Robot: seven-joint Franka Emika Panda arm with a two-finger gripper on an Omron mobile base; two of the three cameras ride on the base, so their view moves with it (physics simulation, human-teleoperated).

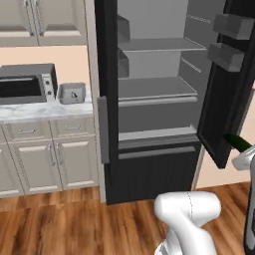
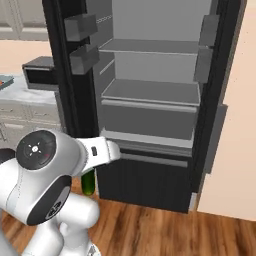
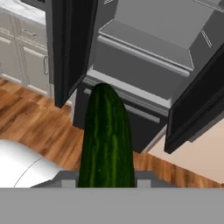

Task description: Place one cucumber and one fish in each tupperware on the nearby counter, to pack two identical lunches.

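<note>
Hand view: jaws clamp the cucumber (image 3: 107, 140) before the open fridge (image 3: 144, 65). Left base view adds the worktop (image 1: 45, 110) with what looks like a toaster oven (image 1: 27, 83).

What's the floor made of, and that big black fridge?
The floor looks like wood: glossy reddish-brown planks with grain streaks. The fridge looks like dark metal or painted steel outside, matte black with fine vertical lines. Its shelves inside look like smooth grey plastic, though that's a guess.
</note>
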